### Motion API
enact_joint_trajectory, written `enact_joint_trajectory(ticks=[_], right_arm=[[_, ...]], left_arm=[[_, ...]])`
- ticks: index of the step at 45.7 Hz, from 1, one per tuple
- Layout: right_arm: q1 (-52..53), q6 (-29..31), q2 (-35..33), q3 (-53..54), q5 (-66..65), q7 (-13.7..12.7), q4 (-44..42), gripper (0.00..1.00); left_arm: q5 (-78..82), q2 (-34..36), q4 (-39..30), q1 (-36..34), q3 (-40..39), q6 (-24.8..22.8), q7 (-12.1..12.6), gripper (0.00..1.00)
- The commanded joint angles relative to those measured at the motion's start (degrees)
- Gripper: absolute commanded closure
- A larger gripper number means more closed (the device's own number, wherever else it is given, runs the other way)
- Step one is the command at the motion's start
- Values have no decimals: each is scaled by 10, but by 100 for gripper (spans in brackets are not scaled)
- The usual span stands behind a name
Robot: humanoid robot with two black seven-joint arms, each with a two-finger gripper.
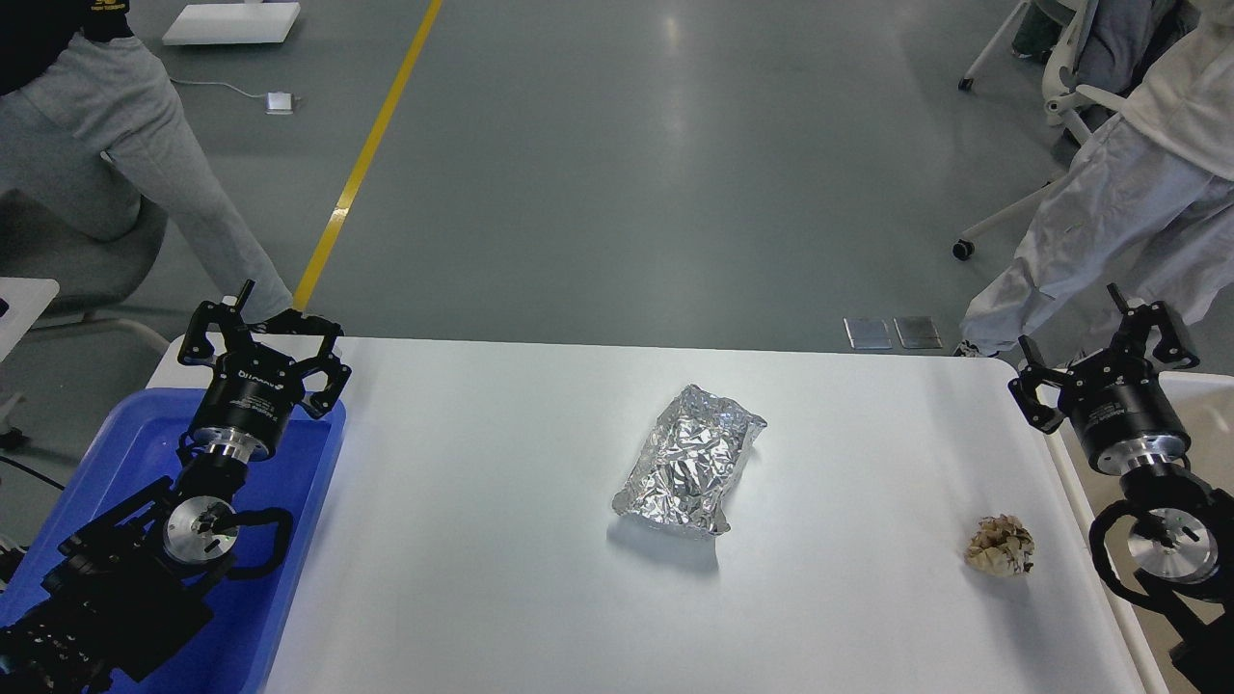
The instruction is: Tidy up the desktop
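The white desktop (482,540) fills the lower part of the head view. A crumpled silver foil packet (690,472) lies near its middle. A small crumpled beige paper wad (1001,546) lies near the right edge. My left gripper (262,333) is open and empty above the far left corner, over the blue tray (304,511). My right gripper (1109,342) is open and empty above the right edge of the desktop, beyond the paper wad.
A beige-white rimmed bin (1200,386) stands right of the desktop, partly hidden by my right arm. A person in grey trousers (125,125) is at the far left. A person in white (1128,212) and an office chair are at the far right.
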Motion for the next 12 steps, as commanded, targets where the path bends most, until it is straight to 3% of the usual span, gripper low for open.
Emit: enact_joint_trajectory(ticks=[1, 12], right_arm=[[1, -12, 11, 5, -7, 1, 5, 1], [0, -8, 17, 2, -9, 2, 11, 1]], left_arm=[[0, 0, 1, 0, 0, 0, 1, 0], [0, 0, 0, 0, 0, 0, 0, 0]])
